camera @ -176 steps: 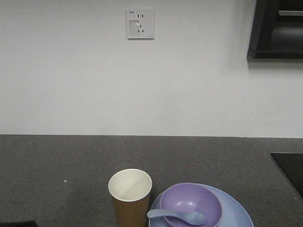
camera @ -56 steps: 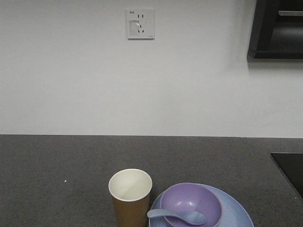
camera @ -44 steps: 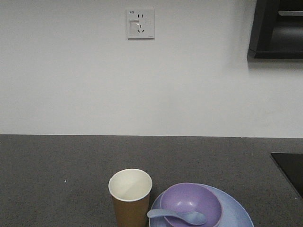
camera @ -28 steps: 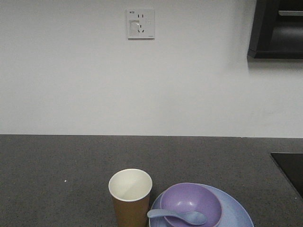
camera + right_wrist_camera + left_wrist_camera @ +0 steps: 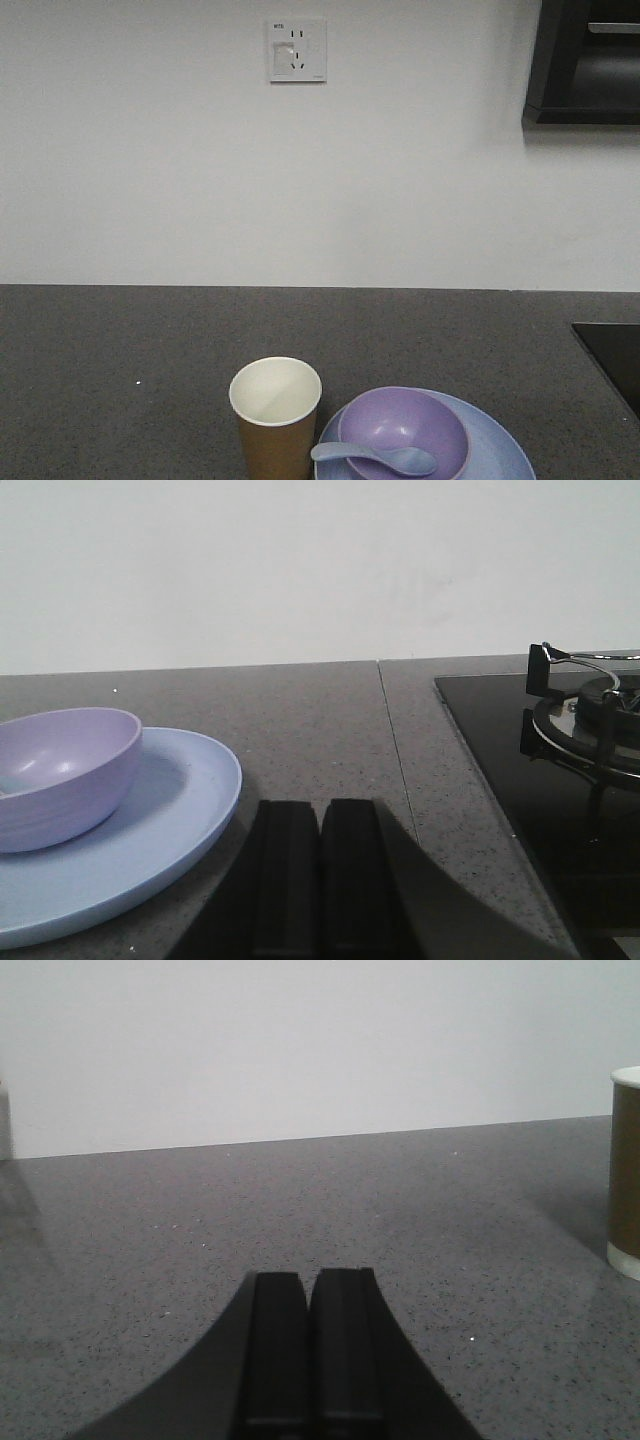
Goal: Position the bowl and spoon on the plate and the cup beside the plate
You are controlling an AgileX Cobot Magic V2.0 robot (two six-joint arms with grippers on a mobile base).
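Claws pressed together, both mine: left claw point(image 5: 308, 1345) and right claw point(image 5: 320, 875) grip nothing above the speckled surface point(image 5: 120, 340). Spoon point(image 5: 375, 457) lies in the bowl point(image 5: 403, 430) on the plate point(image 5: 500, 455); cup point(image 5: 276, 415) just left.

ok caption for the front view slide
Purple bowl with spoon on blue plate, paper cup standing beside it.

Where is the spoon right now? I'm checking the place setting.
In the front view, the spoon lies in the purple bowl on the blue plate, its handle over the bowl's rim toward the paper cup on the left.
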